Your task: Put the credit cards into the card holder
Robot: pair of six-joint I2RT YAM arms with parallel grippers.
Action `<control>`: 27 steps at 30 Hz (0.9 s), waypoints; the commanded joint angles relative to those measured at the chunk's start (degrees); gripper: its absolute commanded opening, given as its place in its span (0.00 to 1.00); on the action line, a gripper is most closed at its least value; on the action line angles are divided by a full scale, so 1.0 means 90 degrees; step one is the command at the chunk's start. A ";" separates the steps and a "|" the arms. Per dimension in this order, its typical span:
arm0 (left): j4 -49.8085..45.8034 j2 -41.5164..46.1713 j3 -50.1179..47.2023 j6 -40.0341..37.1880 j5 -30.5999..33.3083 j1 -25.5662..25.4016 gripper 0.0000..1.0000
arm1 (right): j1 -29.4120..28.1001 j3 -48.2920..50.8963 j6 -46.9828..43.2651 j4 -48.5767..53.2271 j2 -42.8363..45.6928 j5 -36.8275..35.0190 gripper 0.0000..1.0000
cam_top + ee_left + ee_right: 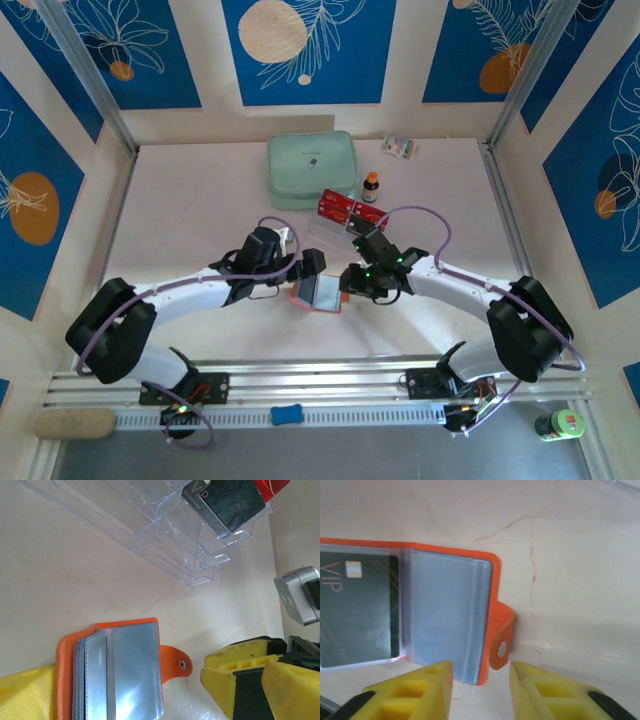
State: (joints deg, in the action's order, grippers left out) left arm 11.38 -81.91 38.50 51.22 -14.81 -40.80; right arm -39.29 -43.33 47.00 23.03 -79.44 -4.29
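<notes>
From above, the open orange card holder (318, 294) lies centrally, red credit cards (340, 208) behind it; left wrist view: the left gripper (135, 692) spread wide astride the holder; right wrist view: the right gripper (480, 690) parted, pinching nothing, a black VIP card (357, 610) pocketed inside.

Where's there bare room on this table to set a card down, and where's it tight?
Bare tabletop lies left of the mint-green pouch toward the left wall, and right of the small bottle toward the right rail. Crowded middle: left gripper and right gripper flank the open card holder, clear card stand behind.
</notes>
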 commanded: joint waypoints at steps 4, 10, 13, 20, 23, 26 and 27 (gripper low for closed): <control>0.0123 0.0125 -0.0098 0.0090 -0.0141 -0.0057 1.00 | 0.0011 0.0180 0.0082 0.0026 -0.0297 0.0000 0.39; 0.0073 0.0204 -0.0134 0.0079 -0.0111 -0.0057 1.00 | 0.0058 0.0016 -0.0015 -0.0135 -0.0716 -0.0011 0.29; 0.0064 0.0260 -0.0145 0.0090 -0.0112 -0.0054 1.00 | 0.0073 -0.0039 -0.0078 -0.0249 -0.0792 0.0069 0.10; 0.0176 0.0331 -0.0082 0.0206 -0.0246 -0.0071 1.00 | 0.0078 -0.0112 -0.0135 -0.0789 -0.0840 0.0516 0.00; 0.0237 0.0298 -0.0011 0.0278 -0.0263 -0.0130 1.00 | 0.0078 -0.0193 -0.0116 -0.0902 -0.0950 0.0622 0.00; 0.0362 0.0192 0.0046 0.0361 -0.0287 -0.0211 1.00 | 0.0088 -0.0237 -0.0087 -0.0993 -0.1045 0.0716 0.00; 0.0424 0.0131 0.0065 0.0395 -0.0297 -0.0240 1.00 | 0.0093 -0.0246 -0.0079 -0.1028 -0.1063 0.0739 0.00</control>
State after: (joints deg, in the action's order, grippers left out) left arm 12.19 -80.20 37.87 53.41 -15.66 -41.87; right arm -38.85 -43.88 46.50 15.64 -88.33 -0.32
